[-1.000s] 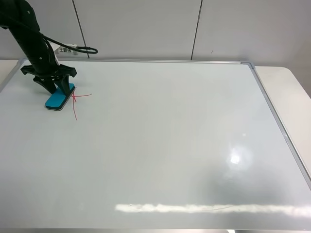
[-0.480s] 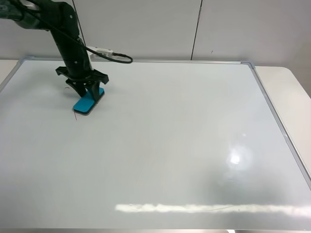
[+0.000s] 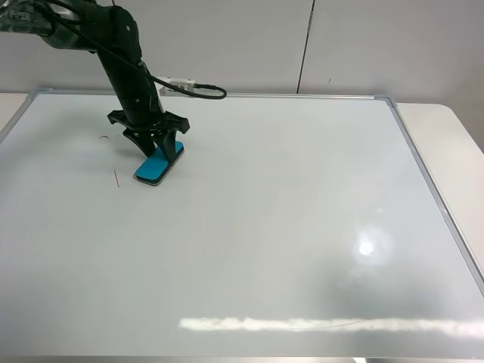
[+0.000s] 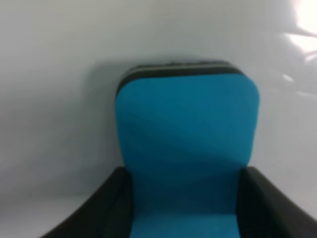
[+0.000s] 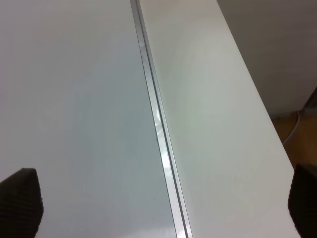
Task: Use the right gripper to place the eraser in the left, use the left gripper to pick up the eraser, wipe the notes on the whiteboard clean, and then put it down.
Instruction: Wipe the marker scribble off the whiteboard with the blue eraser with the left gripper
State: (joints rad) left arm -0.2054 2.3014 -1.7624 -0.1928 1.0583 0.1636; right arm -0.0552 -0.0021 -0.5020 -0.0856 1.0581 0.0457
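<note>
My left gripper (image 3: pixel 156 148), a black claw on a slim black arm, is shut on the teal-blue eraser (image 3: pixel 159 163) and presses it flat on the whiteboard (image 3: pixel 287 227) at the far left. In the left wrist view the eraser (image 4: pixel 187 148) fills the middle, with a black finger (image 4: pixel 96 208) on each side. Only faint remnants of the red notes show: a short tail (image 3: pixel 116 178) and a small dark mark (image 3: pixel 103 137), both left of the eraser. My right gripper is out of the exterior high view; its two fingertips (image 5: pixel 20 201) show far apart over the whiteboard's right frame (image 5: pixel 158 124), empty.
A white plug and black cable (image 3: pixel 189 85) trail from the left arm along the board's far edge. The white table (image 3: pixel 446 144) extends past the board's right frame. A grey panelled wall stands behind. Floor shows past the table edge (image 5: pixel 297 124) in the right wrist view.
My left gripper has slid the eraser rightwards across the red scribble. Most of the cross-like mark is gone; only a short tail and a faint speck remain.
</note>
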